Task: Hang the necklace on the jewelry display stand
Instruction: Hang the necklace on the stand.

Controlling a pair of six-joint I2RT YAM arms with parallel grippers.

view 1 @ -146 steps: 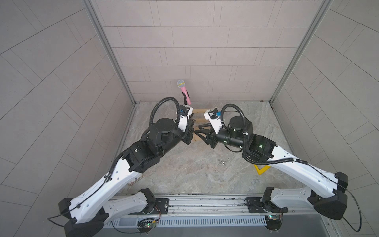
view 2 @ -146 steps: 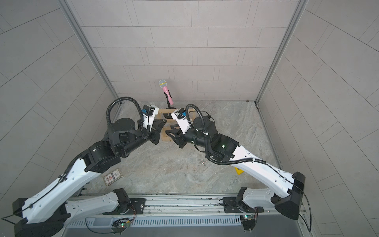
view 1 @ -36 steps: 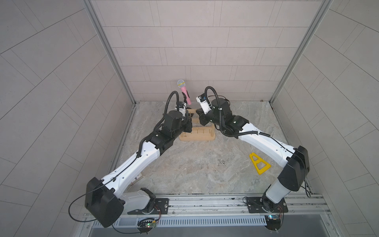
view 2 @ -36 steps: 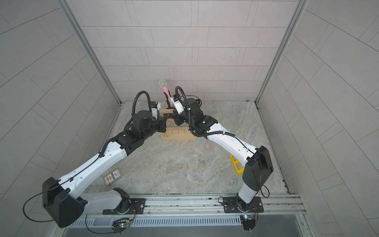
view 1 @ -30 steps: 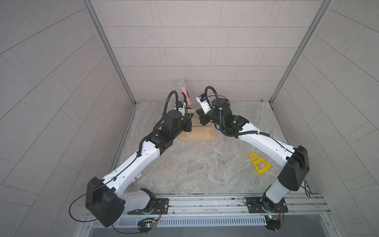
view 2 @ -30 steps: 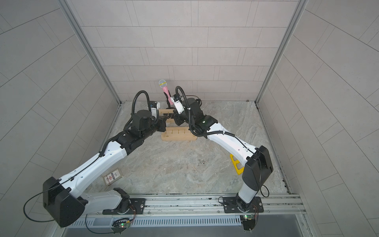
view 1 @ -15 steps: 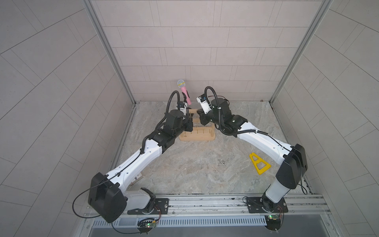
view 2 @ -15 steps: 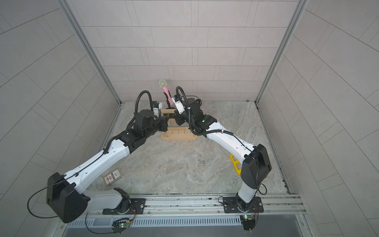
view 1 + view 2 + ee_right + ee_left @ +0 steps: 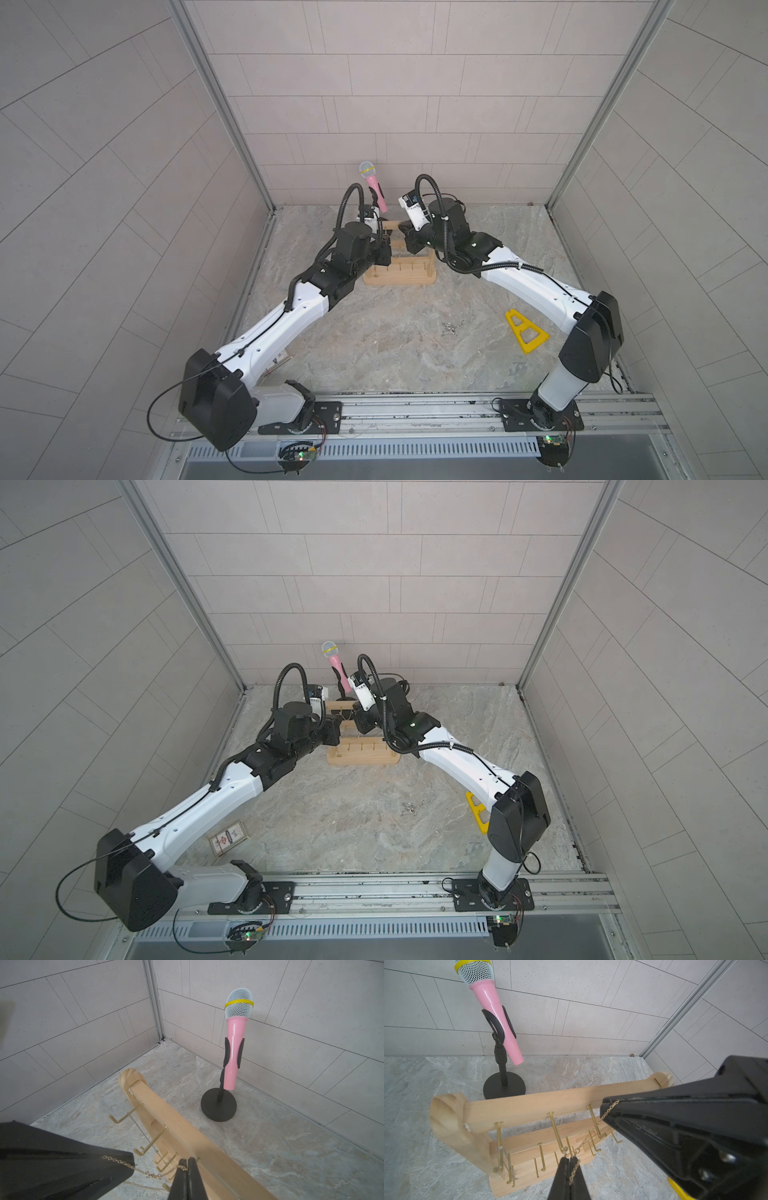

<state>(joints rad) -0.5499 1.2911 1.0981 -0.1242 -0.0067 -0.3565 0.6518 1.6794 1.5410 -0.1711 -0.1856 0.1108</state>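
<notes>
- Left pincer (image 9: 569,1162) and right pincer (image 9: 188,1163), both closed tight, stretch a gold necklace (image 9: 152,1175) between them.
- It hangs beside hooks of the wooden stand (image 9: 529,1105); microphone (image 9: 494,1009) just behind.

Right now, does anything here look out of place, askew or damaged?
A small silvery tangle, maybe chain, lies loose on the table, apart from the jewelry display stand, which stands upright. Nothing looks damaged.

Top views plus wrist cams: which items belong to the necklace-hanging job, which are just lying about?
In the job: gold necklace, jewelry display stand, left gripper and right gripper, both shut on it.
Lying about: pink microphone on black stand, yellow triangle, card pack, small metal tangle.
</notes>
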